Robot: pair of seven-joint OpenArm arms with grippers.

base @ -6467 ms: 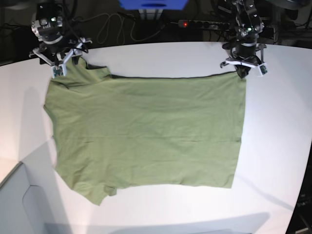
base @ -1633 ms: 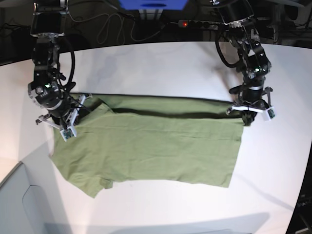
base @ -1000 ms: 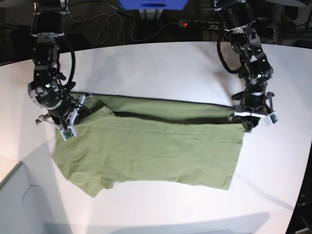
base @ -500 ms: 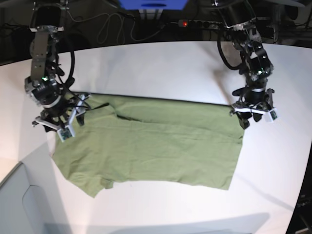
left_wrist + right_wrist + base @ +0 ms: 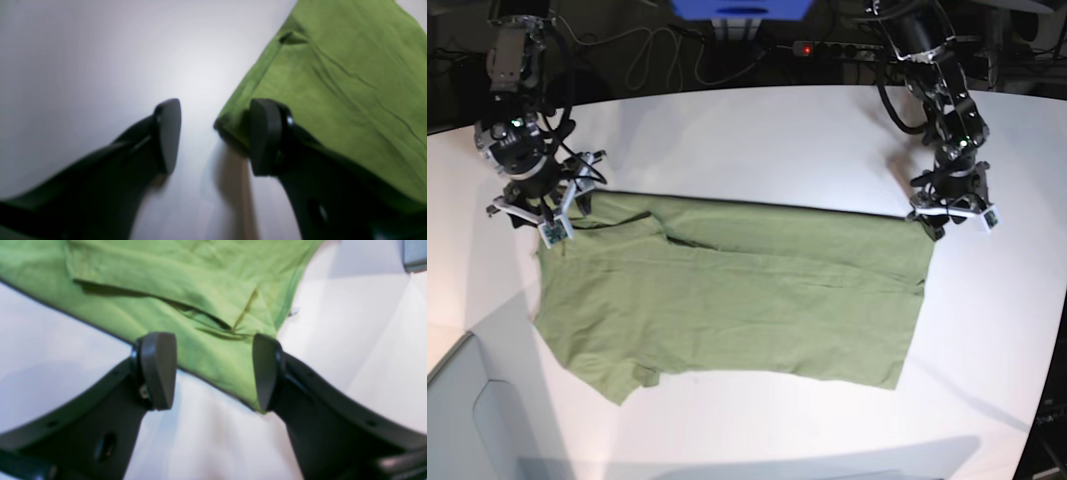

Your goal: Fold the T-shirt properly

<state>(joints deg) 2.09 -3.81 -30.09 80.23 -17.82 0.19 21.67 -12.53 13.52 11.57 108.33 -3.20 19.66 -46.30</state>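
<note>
1. Locate the T-shirt (image 5: pixel 727 290) on the white table (image 5: pixel 757 130). It lies flat across the middle of the table, with the sleeve end at the scene's left and the straight hem end at the scene's right.
2. Check the far edge. It shows as a doubled, straight fold line running left to right, with a flap of cloth turned over onto the body. Judge the first lengthwise fold as laid down.
3. Check the left gripper (image 5: pixel 213 136), at the scene's right in the base view. Its jaws stand apart and nothing is clamped between them. The folded corner of the shirt lies just beside one fingertip (image 5: pixel 263 136), on the table.
4. Check the right gripper (image 5: pixel 213 368), at the scene's left in the base view. Its jaws are likewise spread and released. The collar-end corner of the shirt lies below and between them, ungripped.
5. Note the flap in the right wrist view: it sits slightly wrinkled, and its edge is not fully flush.
6. Treat the task as partly done. The near sleeve (image 5: pixel 622 385) is not yet tucked, and the near edge is unfolded.
7. Expect the remaining work to include a further lengthwise fold and at least one crosswise fold to reach a compact shape.
</note>
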